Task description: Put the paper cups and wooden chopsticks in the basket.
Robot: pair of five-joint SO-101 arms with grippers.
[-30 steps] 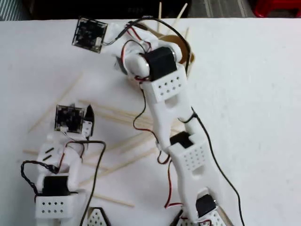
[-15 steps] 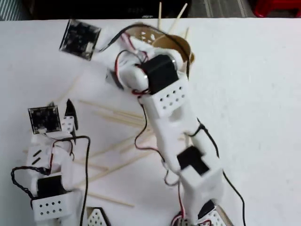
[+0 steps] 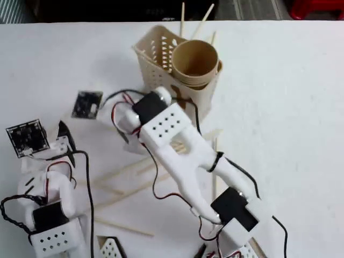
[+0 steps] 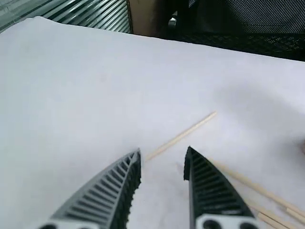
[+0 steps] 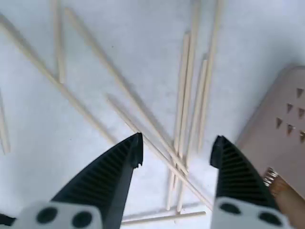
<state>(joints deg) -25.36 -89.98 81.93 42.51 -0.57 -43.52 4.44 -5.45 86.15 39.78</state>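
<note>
Chopsticks [image 5: 187, 95] are light, stiff, prone to rolling — pinch one mid-length. Your right pincer [image 5: 177, 143] hangs spread over them; left pincer [image 4: 163, 152] gapes empty too.

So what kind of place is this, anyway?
Probably a robotics workbench in a workshop or lab: two white robot arms on a white table, scattered wooden chopsticks, a basket holding paper cups, and a corrugated shutter behind.

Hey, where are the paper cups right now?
In the high view, the paper cups sit nested inside the basket at the far middle of the table, with a few chopsticks standing upright just behind them.
</note>
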